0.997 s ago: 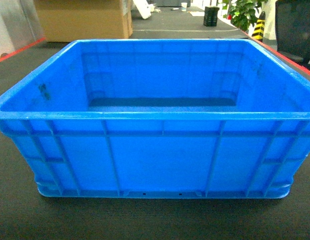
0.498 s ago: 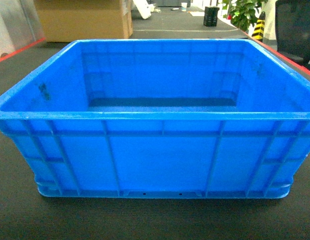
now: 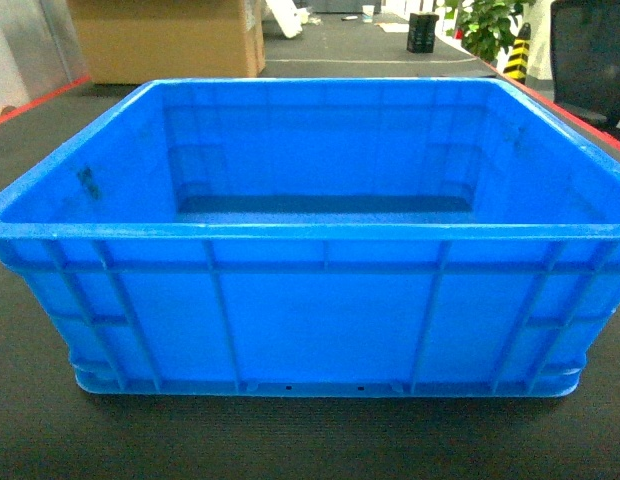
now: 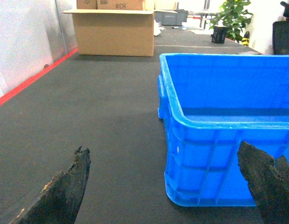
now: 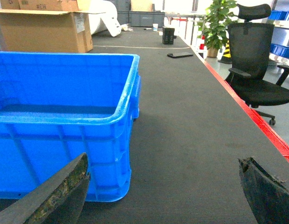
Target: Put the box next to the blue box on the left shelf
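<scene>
The box [image 3: 320, 320], a large open-top blue crate with ribbed walls, stands on dark matting and fills the head view; it holds nothing. Neither gripper shows in that view. In the left wrist view my left gripper [image 4: 165, 184] is open, its worn dark fingers wide apart just short of the box's near left corner [image 4: 182, 158]. My right gripper [image 5: 163, 186] is open too, facing the box's near right corner [image 5: 119, 154], with nothing between its fingers. The left shelf and the other blue box are out of view.
A cardboard carton [image 3: 165, 40] stands behind the crate at the far left. A red strip [image 5: 256, 121] marks the matting's right edge, with a black office chair [image 5: 256, 60] and a potted plant [image 5: 216, 23] beyond it. Another red strip [image 4: 32, 79] runs along the left.
</scene>
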